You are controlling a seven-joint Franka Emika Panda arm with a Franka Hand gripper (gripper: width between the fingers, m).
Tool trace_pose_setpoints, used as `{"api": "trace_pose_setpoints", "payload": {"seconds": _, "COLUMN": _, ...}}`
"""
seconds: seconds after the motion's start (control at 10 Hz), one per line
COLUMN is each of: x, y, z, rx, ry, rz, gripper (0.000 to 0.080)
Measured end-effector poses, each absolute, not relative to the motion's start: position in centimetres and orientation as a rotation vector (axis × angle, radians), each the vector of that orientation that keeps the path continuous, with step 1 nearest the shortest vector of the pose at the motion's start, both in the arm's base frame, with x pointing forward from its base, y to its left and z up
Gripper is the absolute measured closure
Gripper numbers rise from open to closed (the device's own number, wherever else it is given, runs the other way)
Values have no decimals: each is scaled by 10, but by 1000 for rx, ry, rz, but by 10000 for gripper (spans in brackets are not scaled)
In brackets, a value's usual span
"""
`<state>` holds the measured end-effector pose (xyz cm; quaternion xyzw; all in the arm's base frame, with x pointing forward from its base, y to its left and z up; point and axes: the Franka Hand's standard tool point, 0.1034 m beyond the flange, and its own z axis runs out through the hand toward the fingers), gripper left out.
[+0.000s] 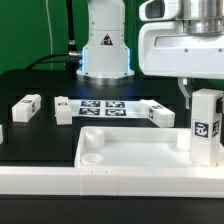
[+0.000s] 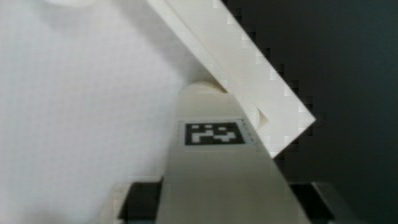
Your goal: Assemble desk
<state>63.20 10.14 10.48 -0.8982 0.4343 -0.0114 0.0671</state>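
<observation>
While the gripper holds a leg: the gripper (image 1: 202, 98) is at the right side of the exterior view. It is clenched on the held leg (image 1: 206, 128) near the leg's top end.
Fingers: in the wrist view the dark fingers (image 2: 146, 200) sit on both sides of the leg, and the leg fills the gap between them.
How the leg stands: it is upright, with its tag facing the exterior camera. I think it is held straight so its bottom end can go down into a hole.
Desk top: the big white desk top (image 1: 130, 162) lies flat across the lower part of the exterior view. Its rim points up, so the holes are open to the arm.
Where the leg aims: the leg is at the desk top's corner on the right side of the exterior view. In the wrist view its far end meets the spot where the rim bends. I cannot tell if it is in the hole yet or only touching.
Corner hole: one round corner hole (image 1: 90, 157) shows at the lower left of the exterior view, with nothing in it.
Loose legs: three loose legs (image 1: 27, 107) lie on the black table (image 1: 30, 140) across the middle of the exterior view, waiting their turn.
Marker board: the marker board (image 1: 105, 106) lies flat between those legs.
Watch out: if the leg tips, it may miss the hole.
</observation>
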Motion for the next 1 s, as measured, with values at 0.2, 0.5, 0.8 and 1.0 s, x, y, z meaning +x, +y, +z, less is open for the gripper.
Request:
{"api": "trace_pose_setpoints", "payload": {"seconds": 0.2, "x": 632, "y": 103, "z": 105, "rx": -2641, "ry": 1429, "rz": -20, "gripper": 508}}
{"api": "trace_pose_setpoints", "payload": {"seconds": 0.5, "x": 632, "y": 102, "z": 104, "rx": -2698, "ry": 1314, "rz": -27, "gripper": 260}}
{"api": "trace_pose_setpoints", "payload": {"seconds": 0.8, "x": 631, "y": 105, "z": 104, "rx": -2865, "ry": 931, "rz": -39, "gripper": 156}}
{"api": "trace_pose_setpoints", "payload": {"seconds": 1.0, "x": 633, "y": 104, "z": 105, "rx": -2941, "ry": 667, "rz": -63, "gripper": 151}}
